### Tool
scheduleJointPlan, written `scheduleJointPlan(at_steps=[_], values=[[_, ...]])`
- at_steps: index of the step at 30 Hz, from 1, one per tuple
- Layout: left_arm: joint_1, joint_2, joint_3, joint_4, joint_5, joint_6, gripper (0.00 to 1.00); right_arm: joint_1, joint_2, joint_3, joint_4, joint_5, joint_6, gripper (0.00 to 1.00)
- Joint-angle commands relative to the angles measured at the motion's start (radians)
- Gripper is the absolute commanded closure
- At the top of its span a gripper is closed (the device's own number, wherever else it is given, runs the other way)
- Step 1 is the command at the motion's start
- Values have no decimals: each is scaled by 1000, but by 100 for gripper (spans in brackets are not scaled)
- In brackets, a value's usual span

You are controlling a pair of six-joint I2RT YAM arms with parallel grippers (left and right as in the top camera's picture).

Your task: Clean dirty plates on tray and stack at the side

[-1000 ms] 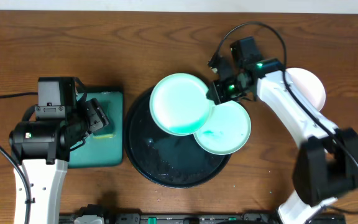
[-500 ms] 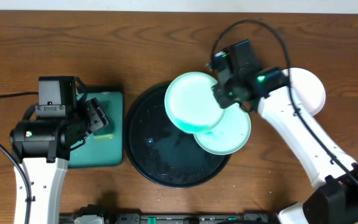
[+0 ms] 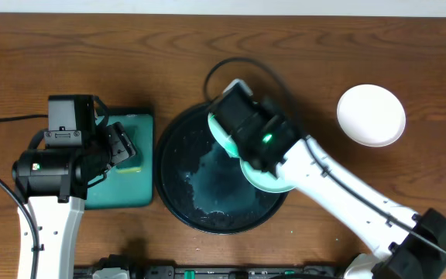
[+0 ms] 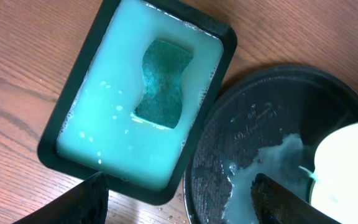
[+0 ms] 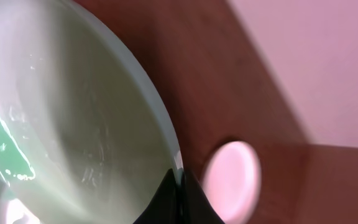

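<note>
My right gripper [image 5: 180, 186] is shut on the rim of a mint plate [image 5: 73, 118]. That plate is tipped steeply over the black round tray [image 3: 184, 203], and green liquid pools at its low edge. From overhead only the plate's left edge [image 3: 216, 133] shows past the right wrist. A second mint plate [image 3: 265, 180] lies on the tray's right side, mostly under the arm. A white plate [image 3: 372, 115] sits on the table at the right. My left gripper [image 4: 179, 208] hangs open over the teal tray, holding nothing.
A rectangular teal tray [image 4: 98, 134] with a dark rim holds soapy water and a green sponge [image 4: 163, 81]. Pale liquid lies pooled in the black tray [image 4: 272, 165]. Cables loop over the back of the table [image 3: 231, 66].
My right arm has raised the mint plate higher over the black tray, turning it and tipping it steeper. The white plate is now uncovered. The left arm has not moved.
</note>
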State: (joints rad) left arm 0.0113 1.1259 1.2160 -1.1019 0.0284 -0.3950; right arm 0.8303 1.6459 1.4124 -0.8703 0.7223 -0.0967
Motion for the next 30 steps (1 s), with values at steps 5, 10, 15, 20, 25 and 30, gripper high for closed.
scheduleJointPlan(at_steps=[5,10,15,20,25,30], values=[[3,4,-10,-6,10,-1,26,199,-19,2,2,454,-36,99],[3,4,-10,-5,9,-1,26,275,-19,1,-7,576,-37,99],[3,4,-10,-5,9,2,26,307,-19,1,-8,616,-69,99],[3,4,-10,-5,9,2,26,313,-19,1,-9,617,-70,99],[3,4,-10,-5,9,2,25,313,-19,1,-8,624,-85,99],[3,4,-10,-5,9,2,26,313,-19,1,-8,624,-85,99]])
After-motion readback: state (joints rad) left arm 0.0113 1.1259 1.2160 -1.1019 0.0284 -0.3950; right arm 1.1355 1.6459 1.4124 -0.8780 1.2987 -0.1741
